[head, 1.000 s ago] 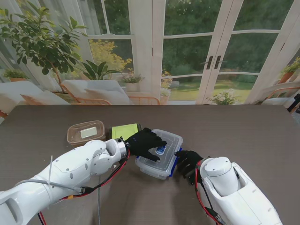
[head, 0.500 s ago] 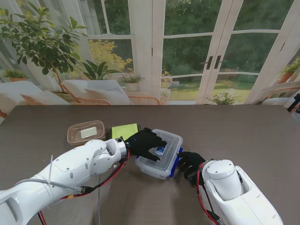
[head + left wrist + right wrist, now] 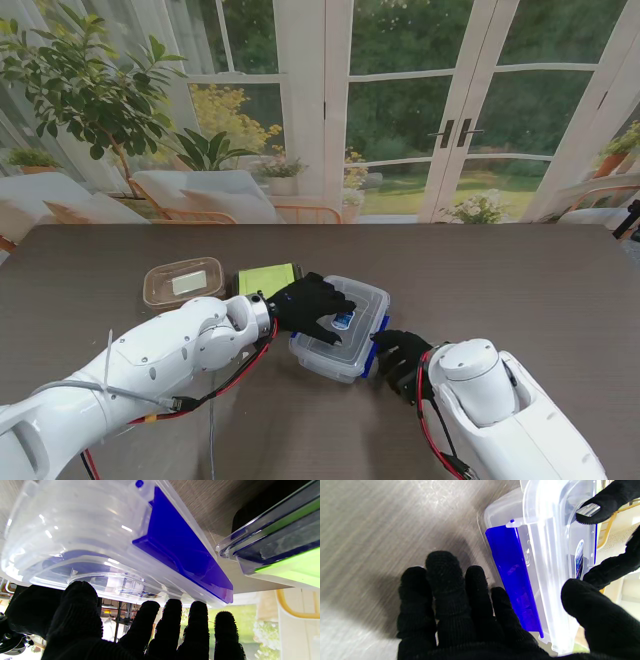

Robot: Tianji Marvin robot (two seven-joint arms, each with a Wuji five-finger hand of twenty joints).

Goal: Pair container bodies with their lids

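A clear lidded box (image 3: pixel 352 340) with blue side latches (image 3: pixel 512 580) sits mid-table. My left hand (image 3: pixel 305 303) lies palm down across its lid, fingers spread and holding nothing; its fingertips (image 3: pixel 172 610) reach along the lid (image 3: pixel 75 530) beside the other blue latch (image 3: pixel 180 552). My right hand (image 3: pixel 398 358) is at the box's right side, its fingers (image 3: pixel 450 592) low on the table next to the latch and its thumb (image 3: pixel 595 610) over the lid edge, not closed on it. The left hand's fingertips (image 3: pixel 602 505) show on the lid (image 3: pixel 550 555).
A container with a green lid (image 3: pixel 268 279) stands just left of the clear box, almost touching it (image 3: pixel 282 555). Farther left lies a brownish clear container (image 3: pixel 183 282). The brown table (image 3: pixel 520 280) runs to a glass door wall at the back.
My right hand has slid slightly nearer to me along the box's right side. The left hand and the box have stayed put.
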